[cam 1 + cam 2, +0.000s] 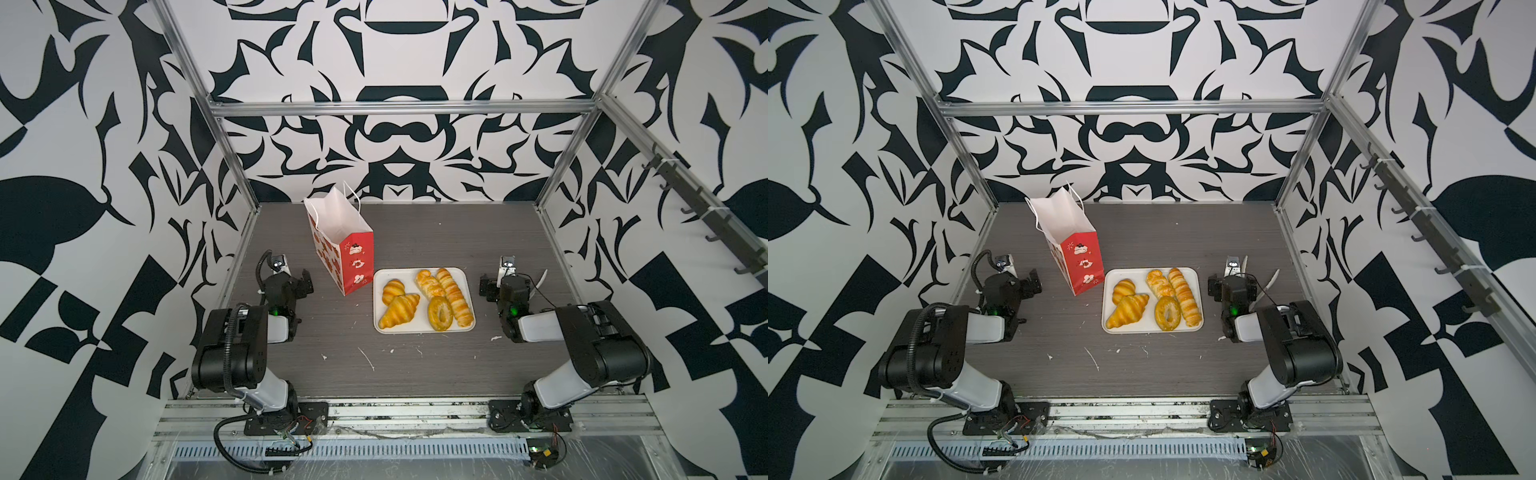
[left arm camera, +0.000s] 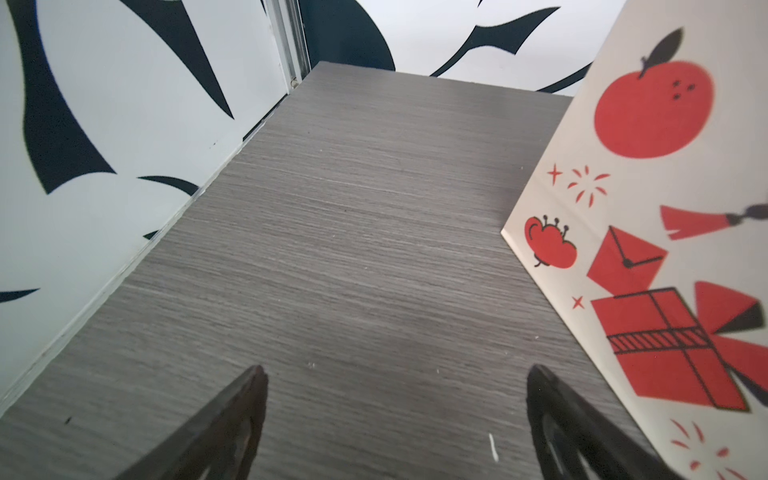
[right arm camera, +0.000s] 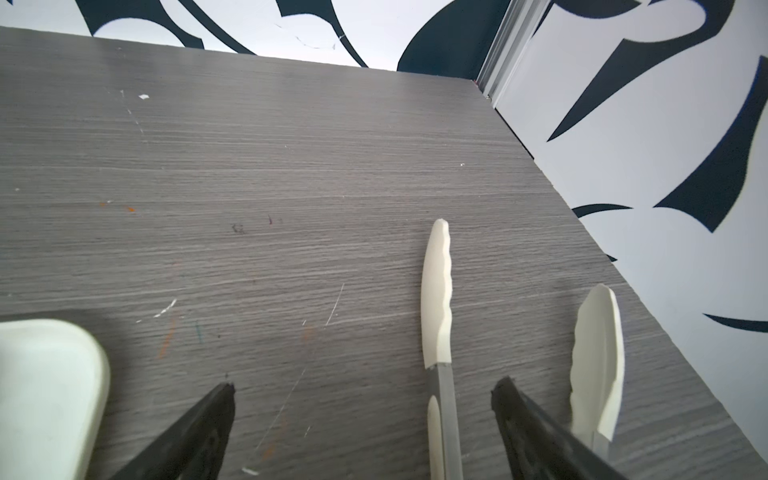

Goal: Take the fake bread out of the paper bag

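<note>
Closest to the lens: left end effector (image 2: 397, 370), jaws spread wide, nothing between them, bare grey table (image 2: 353, 249) below. The paper bag (image 2: 648, 257) stands close beside one finger, printed side toward the wrist camera. Contact cannot be told.

The right end effector (image 3: 365, 382) is equally wide and holds nothing. White-tipped tongs (image 3: 436, 291) lie flat on the table by it, one tong arm between the fingers and the second outside one finger. Whether a finger touches them cannot be told. A corner of the white tray (image 3: 50, 374) sits near the opposite finger.

In both top views the left arm is left of centre, the right arm right of centre, and the tray lies between them, slightly right of centre.

All the fake bread (image 1: 1127, 309) is on the tray, five pieces:
- small croissant (image 1: 393, 290), upper left
- large croissant (image 1: 401, 309), just below it
- braided piece (image 1: 430, 283), top middle
- long loaf (image 1: 455, 297), along the right side
- ring bun (image 1: 439, 325), lower middle

The bag is upright with its mouth open, white inside showing, just off the tray's upper-left corner, between the tray and the left end effector.
</note>
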